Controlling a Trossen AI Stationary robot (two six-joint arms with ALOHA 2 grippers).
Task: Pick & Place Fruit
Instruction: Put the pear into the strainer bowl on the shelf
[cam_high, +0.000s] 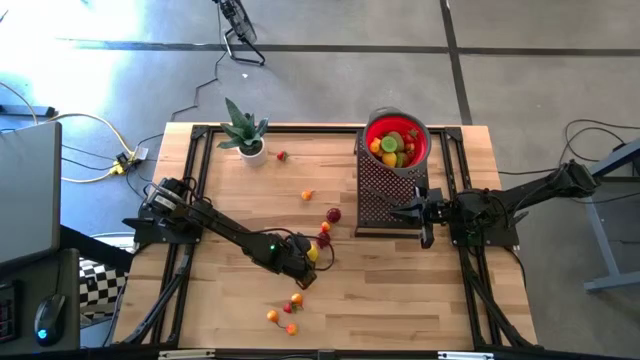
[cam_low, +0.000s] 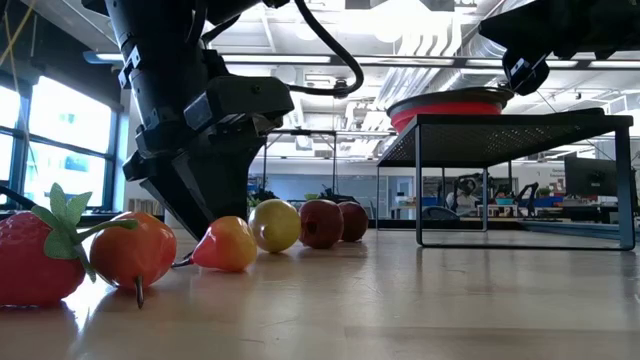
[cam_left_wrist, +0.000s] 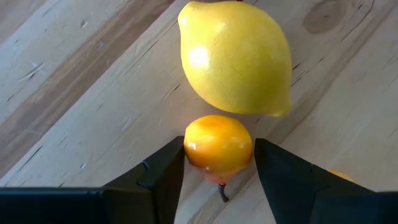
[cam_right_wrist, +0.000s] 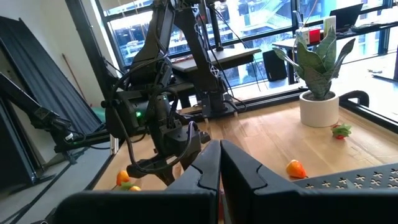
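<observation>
My left gripper (cam_high: 306, 264) points steeply down at mid-table, its fingers on either side of a small orange-yellow fruit (cam_left_wrist: 217, 146) that sits on the wood. A yellow lemon (cam_left_wrist: 235, 57) lies just beyond it, with two red fruits (cam_low: 322, 222) farther along. More fruits lie loose: a strawberry (cam_high: 283, 156), an orange one (cam_high: 307, 195) and a small cluster (cam_high: 285, 307) near the front edge. The red bowl (cam_high: 421, 150) with several fruits stands on a black mesh stand (cam_high: 385, 195). My right gripper (cam_right_wrist: 219, 163) waits shut and level beside the stand. My left gripper pinches the small orange-yellow fruit by its two opposite sides (cam_left_wrist: 188, 149) between its two fingers (cam_left_wrist: 163, 171). The fingers come from above, slanting down. The fruit's underside rests on the table (cam_low: 227, 266), its short stem pointing back toward the gripper.
A potted plant (cam_high: 245, 135) stands at the far left of the table. In the low view a strawberry (cam_low: 35, 262) and an orange fruit (cam_low: 135, 250) lie close to the camera. A few fruits lie between the left gripper and the stand.
</observation>
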